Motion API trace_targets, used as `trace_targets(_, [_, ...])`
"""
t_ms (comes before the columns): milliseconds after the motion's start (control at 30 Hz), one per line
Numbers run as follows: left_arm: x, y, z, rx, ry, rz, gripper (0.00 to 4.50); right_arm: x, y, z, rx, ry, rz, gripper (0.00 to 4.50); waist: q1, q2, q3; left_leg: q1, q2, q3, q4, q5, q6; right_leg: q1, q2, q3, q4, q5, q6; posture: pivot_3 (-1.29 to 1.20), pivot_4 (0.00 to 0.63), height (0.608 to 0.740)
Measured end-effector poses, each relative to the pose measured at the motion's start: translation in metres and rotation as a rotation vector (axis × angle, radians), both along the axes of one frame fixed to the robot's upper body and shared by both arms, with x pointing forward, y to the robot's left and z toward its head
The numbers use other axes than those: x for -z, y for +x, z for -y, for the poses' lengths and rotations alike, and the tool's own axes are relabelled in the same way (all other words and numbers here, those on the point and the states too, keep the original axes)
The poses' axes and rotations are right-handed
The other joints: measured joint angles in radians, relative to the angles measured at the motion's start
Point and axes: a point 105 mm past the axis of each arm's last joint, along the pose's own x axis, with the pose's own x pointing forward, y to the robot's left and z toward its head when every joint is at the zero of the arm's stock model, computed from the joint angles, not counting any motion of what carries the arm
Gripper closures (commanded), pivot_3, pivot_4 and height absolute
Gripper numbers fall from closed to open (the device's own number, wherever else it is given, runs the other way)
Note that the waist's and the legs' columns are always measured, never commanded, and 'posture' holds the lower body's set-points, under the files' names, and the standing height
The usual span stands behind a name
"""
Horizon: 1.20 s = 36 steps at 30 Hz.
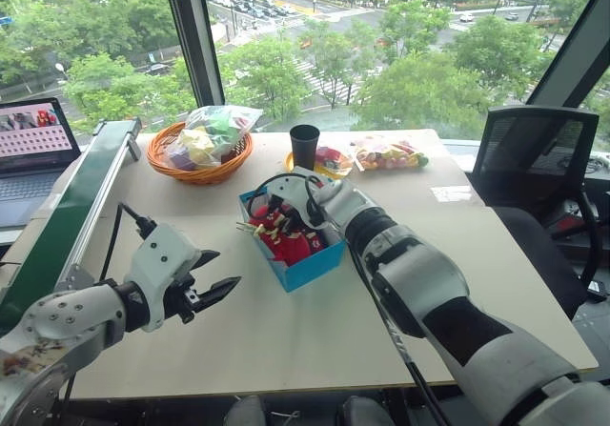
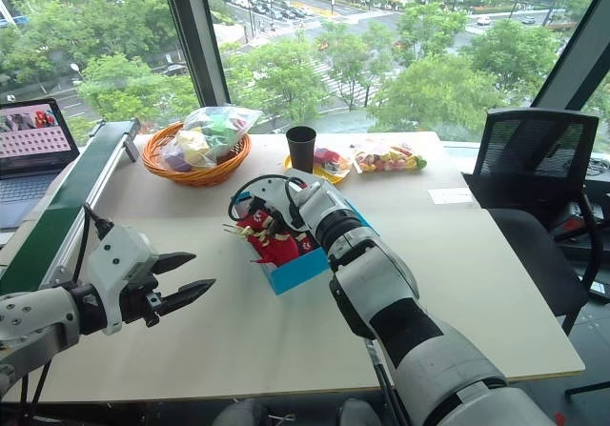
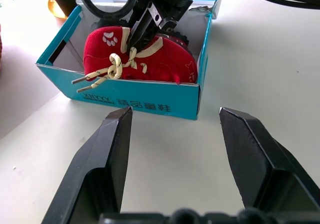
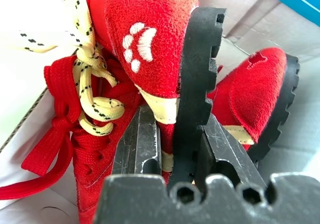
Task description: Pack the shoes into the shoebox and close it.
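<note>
Shoebox (image 1: 303, 266) at frame centre, open, containing both red shoes (image 1: 286, 240); right gripper (image 4: 172, 149) inside it, clamped on one shoe's sole and side; left gripper (image 1: 212, 275) lower left, fingers apart, empty; wicker basket (image 1: 195, 171) upper left holds bagged items.

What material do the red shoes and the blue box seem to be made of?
The shoes: likely suede or felt, as the red surface looks matte and fuzzy; the black lugged soles look like rubber. The shoebox: apparently thin cardboard, with a smooth printed turquoise outside and plain white inside.
</note>
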Motion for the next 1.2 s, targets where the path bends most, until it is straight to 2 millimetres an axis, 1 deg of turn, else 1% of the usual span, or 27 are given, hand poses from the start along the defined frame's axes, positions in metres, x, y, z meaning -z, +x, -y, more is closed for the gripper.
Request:
trace_targets(33, [0.0,0.001,0.0,-0.001,0.0,0.002,1.56,0.0,-0.001,-0.002,-0.009,0.002,-0.003,3.06,-0.002,-0.001,-0.001,-0.001,0.001,0.0,-0.001,-0.001,0.0,-0.001,0.001,0.0,-0.001,0.0,0.0,0.0,0.15,0.737])
trace_targets(100, [-0.002,0.002,0.0,0.002,-0.001,0.008,1.56,0.001,-0.003,-0.005,-0.012,0.001,-0.002,2.49,-0.008,-0.002,-0.002,-0.008,0.002,-0.001,-0.001,-0.003,-0.001,-0.002,-0.001,0.001,-0.004,0.0,-0.001,0.0,0.15,0.737])
trace_targets(133, [-0.002,0.002,0.001,0.002,-0.001,0.009,1.56,0.003,-0.003,-0.006,-0.012,-0.002,-0.002,2.13,-0.012,-0.002,-0.001,-0.009,0.003,-0.001,-0.003,-0.003,-0.001,-0.003,-0.001,0.001,-0.007,0.0,-0.001,0.0,0.15,0.737])
trace_targets(200, [-0.002,0.002,0.0,0.002,-0.001,0.008,1.56,0.005,-0.003,-0.007,-0.006,-0.006,0.005,1.5,-0.016,-0.002,-0.001,-0.009,0.001,-0.001,-0.009,-0.003,-0.002,-0.003,-0.004,0.002,-0.01,0.0,-0.001,0.0,0.15,0.737])
trace_targets(233, [-0.002,0.002,0.0,0.002,-0.001,0.008,1.56,0.004,-0.003,-0.006,-0.002,-0.005,0.008,1.09,-0.017,-0.002,-0.001,-0.009,0.0,-0.001,-0.011,-0.003,-0.002,-0.003,-0.006,0.002,-0.01,-0.001,-0.001,0.0,0.15,0.737])
trace_targets(333, [-0.002,0.002,0.001,0.003,-0.001,0.008,1.56,-0.001,0.0,-0.007,0.016,0.022,0.011,0.11,-0.022,-0.002,-0.001,-0.009,0.0,-0.001,-0.015,-0.003,-0.002,-0.003,-0.008,0.001,-0.014,-0.001,-0.002,0.0,0.15,0.737])
trace_targets(367, [-0.002,0.002,0.001,0.004,-0.001,0.008,1.56,-0.001,0.0,-0.007,0.025,0.033,0.004,0.04,-0.022,-0.001,-0.001,-0.009,0.0,-0.001,-0.016,-0.003,-0.002,-0.004,-0.008,0.001,-0.014,-0.001,-0.002,0.0,0.15,0.737])
trace_targets(433, [-0.001,0.002,0.002,0.007,-0.001,0.005,1.56,-0.003,0.0,-0.007,0.046,0.056,-0.017,0.04,-0.024,-0.001,0.0,-0.011,0.0,-0.001,-0.016,-0.003,-0.003,-0.005,-0.008,0.001,-0.015,-0.001,-0.002,0.0,0.15,0.737])
trace_targets(533, [-0.001,0.003,0.003,0.013,-0.002,0.003,1.56,-0.011,0.002,-0.008,0.07,0.094,-0.031,0.04,-0.025,-0.001,0.0,-0.022,0.0,-0.001,-0.016,-0.001,-0.004,-0.016,-0.008,0.002,-0.013,-0.001,-0.003,0.0,0.15,0.737])
trace_targets(600, [-0.001,0.005,0.002,0.01,-0.002,0.002,1.56,-0.019,0.004,-0.007,0.097,0.135,-0.051,0.04,-0.025,-0.003,0.003,-0.026,0.0,-0.001,-0.014,0.0,-0.003,-0.02,-0.008,0.001,-0.01,-0.001,-0.003,0.0,0.15,0.737])
trace_targets(700, [-0.001,0.005,0.002,0.013,0.0,0.0,1.56,-0.033,0.009,-0.001,0.136,0.197,-0.075,0.04,-0.024,-0.001,0.018,-0.028,0.0,-0.001,-0.014,0.003,0.0,-0.021,-0.008,0.0,-0.01,-0.001,-0.003,0.0,0.15,0.737])
trace_targets(767, [0.0,0.005,0.002,0.018,-0.001,-0.004,1.56,-0.043,0.01,0.0,0.129,0.226,-0.079,0.04,-0.024,-0.001,0.023,-0.035,-0.001,-0.001,-0.014,0.006,0.004,-0.028,-0.007,-0.001,-0.009,-0.001,-0.003,0.0,0.15,0.737])
trace_targets(800, [0.0,0.005,0.003,0.022,-0.001,-0.006,1.56,-0.049,0.011,0.001,0.121,0.231,-0.074,0.04,-0.024,-0.001,0.023,-0.039,-0.001,-0.001,-0.013,0.008,0.003,-0.033,-0.007,0.0,-0.008,0.0,-0.002,0.0,0.15,0.737])
trace_targets(833, [0.0,0.005,0.003,0.024,0.0,-0.007,1.56,-0.054,0.012,0.002,0.113,0.235,-0.071,0.04,-0.024,-0.001,0.024,-0.044,-0.001,0.0,-0.011,0.012,-0.003,-0.037,-0.006,-0.001,-0.007,0.0,-0.002,0.0,0.15,0.737])
trace_targets(867, [0.0,0.004,0.003,0.029,0.004,-0.011,1.56,-0.062,0.013,0.005,0.094,0.241,-0.068,0.04,-0.024,-0.002,0.025,-0.048,-0.001,0.0,-0.01,0.012,-0.002,-0.041,-0.004,-0.001,-0.008,0.0,-0.001,0.0,0.15,0.737])
trace_targets(933, [0.0,0.004,0.002,0.038,0.016,-0.018,1.56,-0.078,0.013,0.008,0.039,0.243,-0.047,0.04,-0.023,-0.002,0.025,-0.053,0.0,0.001,-0.009,0.012,-0.002,-0.045,0.0,-0.001,-0.006,0.001,0.0,0.0,0.15,0.737])
trace_targets(967, [0.0,0.004,0.002,0.043,0.019,-0.021,1.56,-0.085,0.013,0.009,0.001,0.234,-0.025,0.04,-0.023,-0.002,0.025,-0.054,0.0,0.003,-0.009,0.012,-0.002,-0.047,0.005,-0.002,-0.006,0.002,0.001,0.0,0.15,0.737])
trace_targets(1033, [0.001,0.003,0.002,0.053,0.025,-0.027,1.56,-0.1,0.012,0.01,-0.077,0.22,0.023,0.04,-0.025,-0.002,0.025,-0.059,0.0,0.004,-0.007,0.012,-0.002,-0.052,0.006,-0.001,-0.005,0.002,0.002,0.0,0.15,0.737])
trace_targets(1100, [0.001,0.003,0.002,0.057,0.023,-0.032,1.56,-0.106,0.011,0.012,-0.121,0.215,0.041,0.04,-0.024,-0.002,0.026,-0.061,0.001,0.004,-0.003,0.012,-0.002,-0.053,0.007,-0.001,-0.003,0.002,0.002,0.0,0.15,0.737])
trace_targets(1200, [0.0,0.004,0.003,0.063,0.02,-0.033,1.56,-0.11,0.009,0.015,-0.181,0.171,0.075,0.81,-0.023,-0.003,0.03,-0.061,0.001,0.004,0.002,0.012,-0.001,-0.053,0.007,0.0,0.001,0.002,0.002,0.0,0.15,0.737])
